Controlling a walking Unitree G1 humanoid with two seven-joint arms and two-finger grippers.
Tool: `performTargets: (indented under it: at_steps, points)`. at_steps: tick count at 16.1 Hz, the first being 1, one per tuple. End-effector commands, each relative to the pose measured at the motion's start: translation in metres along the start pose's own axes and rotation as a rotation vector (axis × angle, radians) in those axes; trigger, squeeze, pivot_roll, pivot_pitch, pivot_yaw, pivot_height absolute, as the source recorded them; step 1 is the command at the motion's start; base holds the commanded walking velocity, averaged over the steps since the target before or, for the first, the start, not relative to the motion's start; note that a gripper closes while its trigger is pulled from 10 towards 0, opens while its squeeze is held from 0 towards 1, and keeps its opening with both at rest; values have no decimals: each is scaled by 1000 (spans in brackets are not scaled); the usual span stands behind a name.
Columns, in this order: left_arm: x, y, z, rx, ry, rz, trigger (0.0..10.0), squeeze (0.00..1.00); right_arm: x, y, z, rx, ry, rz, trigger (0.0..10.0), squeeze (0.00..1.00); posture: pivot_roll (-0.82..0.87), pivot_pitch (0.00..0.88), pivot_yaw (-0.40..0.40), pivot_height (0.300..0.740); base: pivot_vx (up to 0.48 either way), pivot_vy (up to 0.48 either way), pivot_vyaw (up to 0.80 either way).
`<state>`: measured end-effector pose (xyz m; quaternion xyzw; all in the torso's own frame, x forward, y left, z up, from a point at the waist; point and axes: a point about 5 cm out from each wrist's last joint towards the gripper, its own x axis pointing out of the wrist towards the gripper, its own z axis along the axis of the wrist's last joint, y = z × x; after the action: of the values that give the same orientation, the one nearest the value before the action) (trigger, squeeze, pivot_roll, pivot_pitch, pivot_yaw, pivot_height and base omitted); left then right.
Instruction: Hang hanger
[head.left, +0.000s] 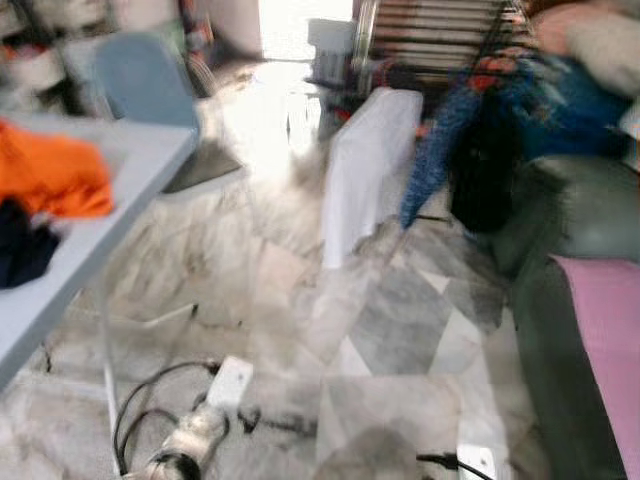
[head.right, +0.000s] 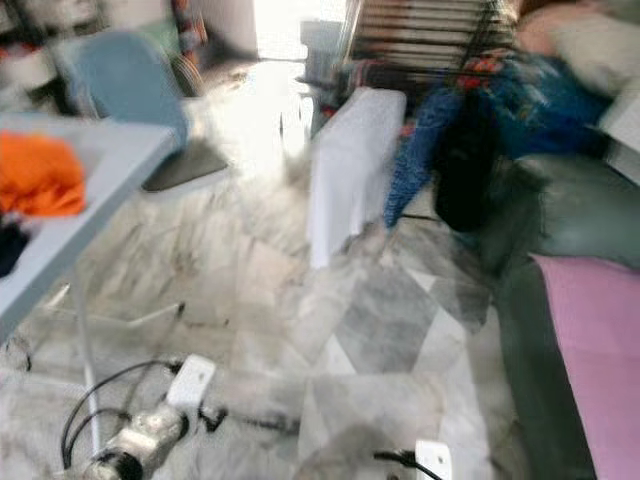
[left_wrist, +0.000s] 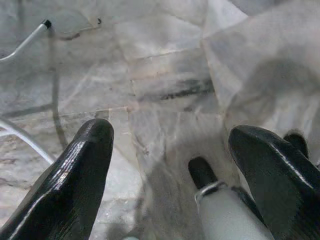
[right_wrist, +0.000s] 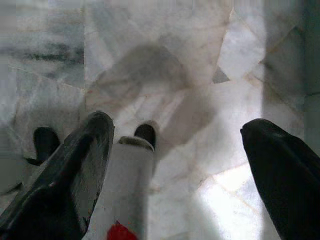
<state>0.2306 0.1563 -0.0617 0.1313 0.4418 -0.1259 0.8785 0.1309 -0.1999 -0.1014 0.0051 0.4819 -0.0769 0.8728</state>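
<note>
Both head views are blurred. A metal drying rack (head.left: 440, 40) stands at the far end of the room, with blue and dark clothes (head.left: 500, 130) hanging beside it. My left gripper (left_wrist: 170, 135) hangs open over the marble floor, nothing between its black fingers (left_wrist: 75, 180). My right gripper (right_wrist: 179, 127) is likewise open and empty above the floor. My own white leg (right_wrist: 132, 170) with a dark foot sits between the fingers in both wrist views.
A grey table (head.left: 120, 180) on the left carries an orange cloth (head.left: 55, 175) and a dark one. A blue chair (head.left: 150, 85) stands behind it. A white-draped object (head.left: 365, 165) sits mid-room. A green sofa with a pink cover (head.left: 600, 330) lines the right. The white boxes (head.left: 230, 380) and cables above the floor are parts of my arms.
</note>
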Motion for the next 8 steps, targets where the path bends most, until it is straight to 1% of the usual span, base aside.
performTargets:
  at_steps: [1, 4, 5, 8]
  points:
    - [1, -4, 3, -3, -8, -15, 10000, 0, 0, -2, 1, 1, 0, -7, 10000, 0, -32, 0, 0, 740, 0, 0, 0]
    - [1, -3, 3, -20, -6, -10, 10000, 0, 0, -4, -1, 1, 8, -7, 10000, 0, -31, 0, -5, 740, 0, 0, 0]
    - [1, -2, 3, -7, -4, -6, 10000, 0, 0, -4, -2, 2, 11, -6, 10000, 0, -31, 0, -5, 740, 0, 0, 0]
    - [0, -1, 3, -12, -7, -4, 10000, 0, 0, -5, -3, 1, 19, -4, 10000, 0, -28, 0, -8, 740, 0, 0, 0]
